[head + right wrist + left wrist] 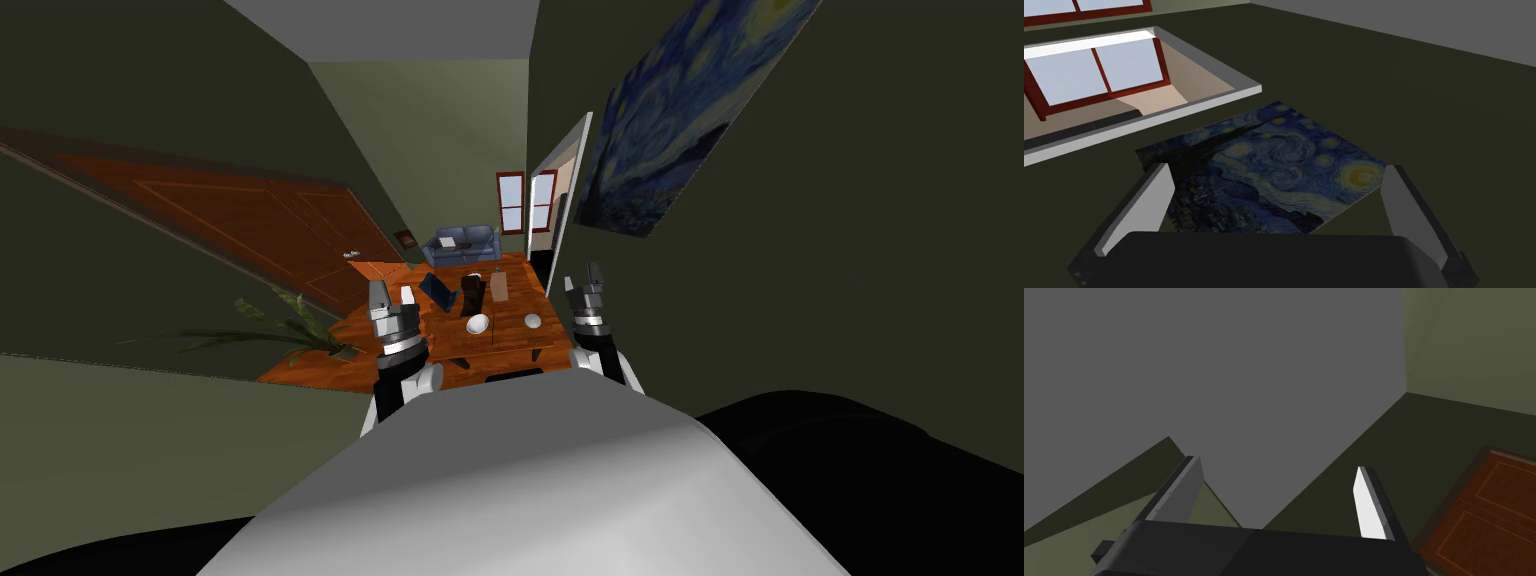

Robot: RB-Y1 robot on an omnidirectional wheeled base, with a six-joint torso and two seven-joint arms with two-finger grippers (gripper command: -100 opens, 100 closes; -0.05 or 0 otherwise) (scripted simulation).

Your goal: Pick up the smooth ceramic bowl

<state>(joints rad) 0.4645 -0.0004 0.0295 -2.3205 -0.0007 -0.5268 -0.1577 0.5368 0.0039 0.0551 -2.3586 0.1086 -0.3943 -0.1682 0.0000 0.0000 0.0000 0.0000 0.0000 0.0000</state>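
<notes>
Dull olive walls (pixel 150 430) close in a room with a glossy orange-brown plank floor (pixel 310 368). A panelled wooden door (pixel 250 225) stands on the left wall, and a swirling blue night-sky painting (pixel 680 110) hangs on the right wall. Ahead stands a rectangular wooden table (pixel 518 298) with a blue cushioned sofa (pixel 462 245) beyond it. A long-leaved plant (pixel 280 335) is at the left.

The left gripper (pixel 392 296) is raised by the table's near left corner, and its flat blade fingers (pixel 1369 508) are spread apart around nothing. The right gripper (pixel 585 282) is raised off the table's right edge, and its fingers (pixel 1149 200) are likewise parted and empty.

The bowl (pixel 478 323) is smooth, white and round. It sits on the table near the front edge, between the two grippers and clear of both. A smaller white round dish (pixel 533 321) lies to its right.
</notes>
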